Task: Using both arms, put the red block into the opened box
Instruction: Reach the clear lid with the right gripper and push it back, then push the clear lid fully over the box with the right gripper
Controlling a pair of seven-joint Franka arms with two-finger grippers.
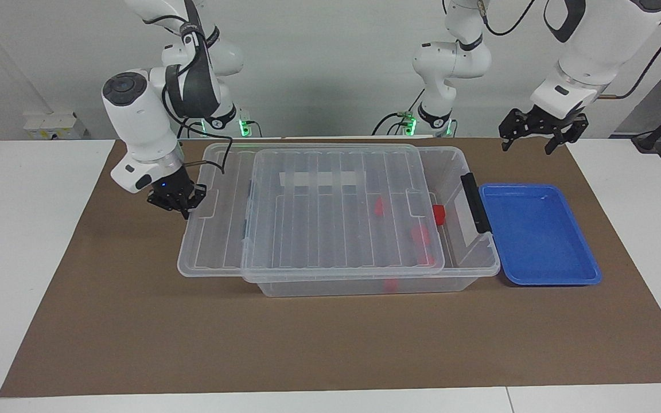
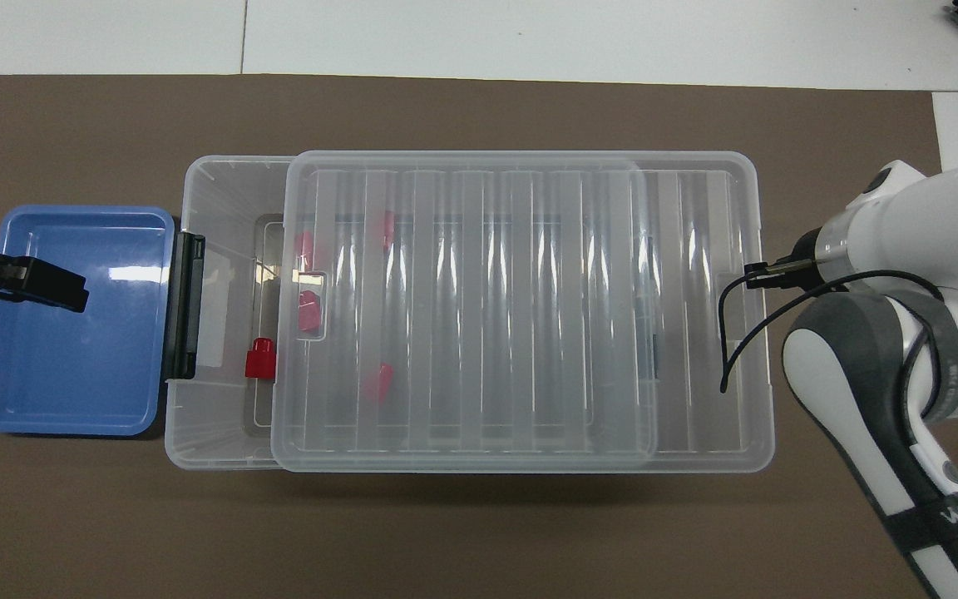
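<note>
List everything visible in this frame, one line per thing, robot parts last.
Large clear plastic storage box: one, transparent, mid-mat, black latch handle at the end beside the tray.
Ribbed clear plastic lid: one, transparent, lying on the box, covering most of it, overhanging toward the right arm's end.
Small red plastic blocks: five, red, inside the box; one uncovered, four seen through the lid.
Shallow blue plastic tray: one, blue, beside the box, toward the left arm's end.
Brown mat: one, on the white table.
Right gripper: shut, at the lid's overhanging edge.
Left gripper: open, waiting over the mat.
</note>
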